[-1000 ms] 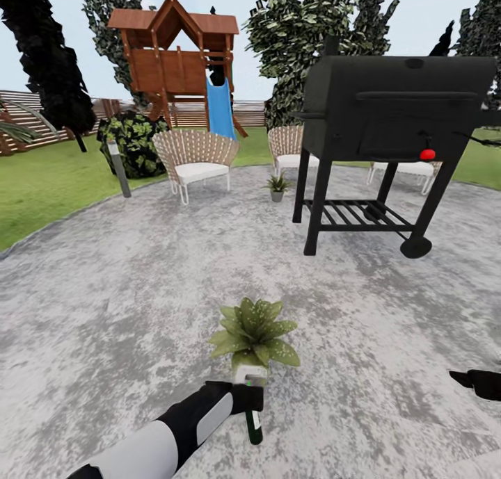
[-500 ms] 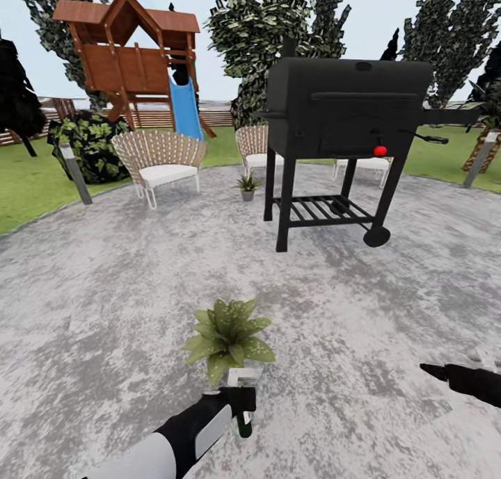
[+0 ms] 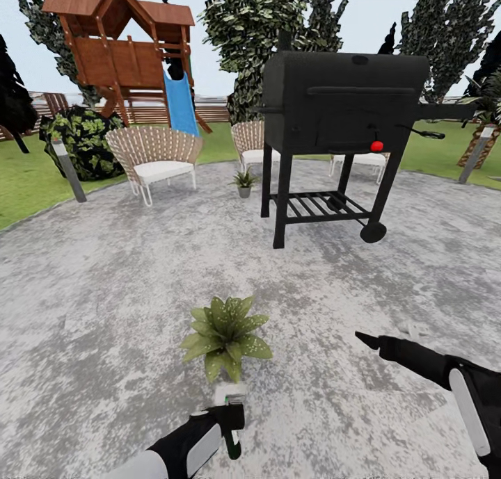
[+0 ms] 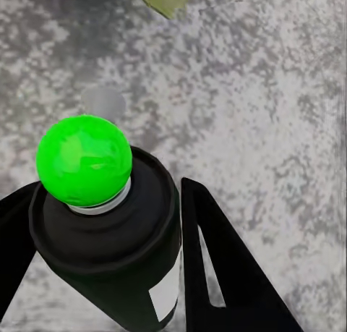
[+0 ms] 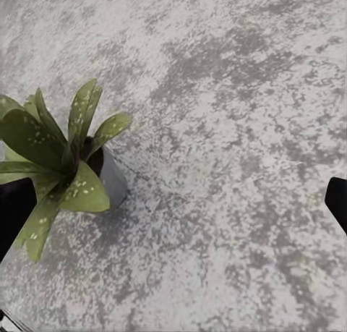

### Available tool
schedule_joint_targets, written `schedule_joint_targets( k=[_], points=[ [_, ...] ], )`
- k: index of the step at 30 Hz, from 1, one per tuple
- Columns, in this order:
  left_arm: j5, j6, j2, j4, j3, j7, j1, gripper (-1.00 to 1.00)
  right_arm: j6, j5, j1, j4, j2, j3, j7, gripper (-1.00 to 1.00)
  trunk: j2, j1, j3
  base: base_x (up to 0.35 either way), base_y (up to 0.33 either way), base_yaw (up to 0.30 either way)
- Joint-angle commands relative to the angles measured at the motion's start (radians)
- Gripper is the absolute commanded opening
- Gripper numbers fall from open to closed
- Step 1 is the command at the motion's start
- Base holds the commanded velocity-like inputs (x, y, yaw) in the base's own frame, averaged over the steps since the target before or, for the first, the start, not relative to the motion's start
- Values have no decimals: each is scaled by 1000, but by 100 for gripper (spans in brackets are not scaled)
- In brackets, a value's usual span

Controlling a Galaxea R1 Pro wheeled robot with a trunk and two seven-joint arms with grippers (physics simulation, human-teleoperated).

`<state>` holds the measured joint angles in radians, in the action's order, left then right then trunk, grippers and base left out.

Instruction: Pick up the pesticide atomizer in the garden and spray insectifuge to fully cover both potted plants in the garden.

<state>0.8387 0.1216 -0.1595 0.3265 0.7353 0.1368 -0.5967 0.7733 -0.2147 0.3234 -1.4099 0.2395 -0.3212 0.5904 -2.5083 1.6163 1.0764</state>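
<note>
Already the left gripper (image 3: 233, 423) is clamped round the body of the spray bottle (image 3: 232, 437), held low just short of the near potted plant (image 3: 224, 334); the second plant (image 3: 244, 181) stands far off beside the grill (image 3: 341, 114). Likely light, rigid and smooth, it is best gripped mid-body. The right gripper (image 3: 369, 341) hangs empty, fingers spread.

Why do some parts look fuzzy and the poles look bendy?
Head view: the lamp posts and grill lean outward, a wide-lens bend; daylight is flat, with faint shadow under the grill. Left wrist view: the pesticide atomizer sits very close, its edges soft, paving blotchy. Right wrist view: the near potted plant is fairly sharp, no glare.
</note>
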Motion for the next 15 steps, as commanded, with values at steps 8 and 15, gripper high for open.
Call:
schedule_joint_targets(
  k=[8,15],
  points=[
    [-9,115,3,44,1,26,-43,-100,-30,0,0,-5,4,1,8,100,-2,4,31,0,0,0],
    [-10,183,3,46,2,51,-76,-100,-37,0,0,-6,8,-1,9,100,-4,7,58,0,0,0]
  ],
)
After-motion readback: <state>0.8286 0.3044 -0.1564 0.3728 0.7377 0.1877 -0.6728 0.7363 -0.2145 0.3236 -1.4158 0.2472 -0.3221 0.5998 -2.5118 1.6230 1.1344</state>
